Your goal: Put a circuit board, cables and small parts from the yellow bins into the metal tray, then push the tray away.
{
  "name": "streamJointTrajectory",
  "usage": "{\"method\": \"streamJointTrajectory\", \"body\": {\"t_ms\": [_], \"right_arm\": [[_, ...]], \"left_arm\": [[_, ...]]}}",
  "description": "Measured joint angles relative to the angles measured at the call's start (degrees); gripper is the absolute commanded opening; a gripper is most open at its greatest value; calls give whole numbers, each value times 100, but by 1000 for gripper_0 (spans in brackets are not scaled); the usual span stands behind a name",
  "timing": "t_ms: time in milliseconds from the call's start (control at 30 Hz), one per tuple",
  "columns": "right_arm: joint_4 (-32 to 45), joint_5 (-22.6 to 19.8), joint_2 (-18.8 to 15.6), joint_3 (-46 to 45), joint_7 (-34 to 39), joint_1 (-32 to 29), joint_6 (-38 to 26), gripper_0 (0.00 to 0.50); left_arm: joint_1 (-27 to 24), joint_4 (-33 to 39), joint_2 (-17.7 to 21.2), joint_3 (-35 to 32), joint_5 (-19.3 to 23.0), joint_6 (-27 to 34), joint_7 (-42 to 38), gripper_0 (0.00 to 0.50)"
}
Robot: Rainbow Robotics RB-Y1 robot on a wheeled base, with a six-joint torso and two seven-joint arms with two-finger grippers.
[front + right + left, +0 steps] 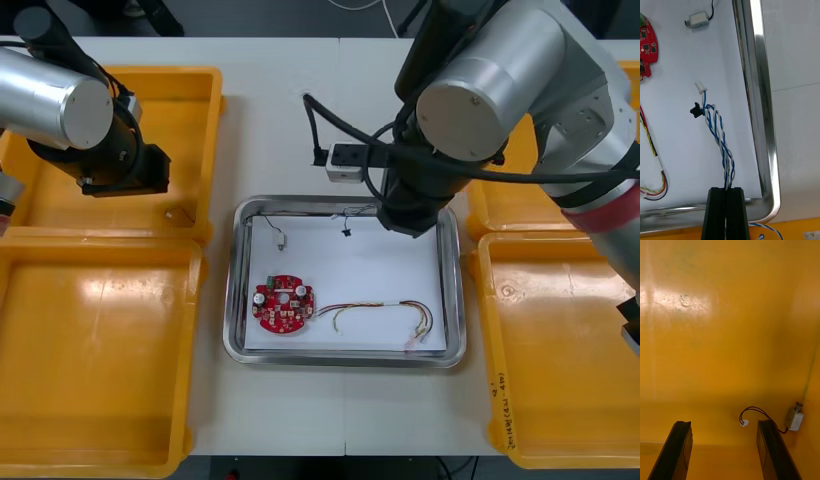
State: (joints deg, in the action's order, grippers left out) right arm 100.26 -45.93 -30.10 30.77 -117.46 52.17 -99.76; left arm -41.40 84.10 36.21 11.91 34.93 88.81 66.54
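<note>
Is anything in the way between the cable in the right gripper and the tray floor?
Nothing visible. The right gripper, shut on the blue and white cable, holds it over bare white tray floor, apart from the circuit board. The left gripper is open over a yellow bin.

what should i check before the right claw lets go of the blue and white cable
1. Grip: right claw shut on the twisted blue and white cable: ok.
2. Free end inside the metal tray, over its white lining: ok.
3. Free end apart from the circuit board and the red and yellow cable: ok.
4. Whole cable inside the rim: not ok, its tail trails behind the claw over the right yellow bin.
5. Free end resting on the tray floor: cannot tell.
6. Other arm: left claw open over the left yellow bin, beside a small metal part: ok.
</note>
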Motion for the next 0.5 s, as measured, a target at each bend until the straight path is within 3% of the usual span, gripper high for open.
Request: {"method": "streamJointTrajectory", "body": {"t_ms": [500], "right_arm": [[-1, 653, 30, 455, 0, -666, 704, 0]], "left_arm": [[297, -5, -67, 301, -38, -539, 0, 500]]}}
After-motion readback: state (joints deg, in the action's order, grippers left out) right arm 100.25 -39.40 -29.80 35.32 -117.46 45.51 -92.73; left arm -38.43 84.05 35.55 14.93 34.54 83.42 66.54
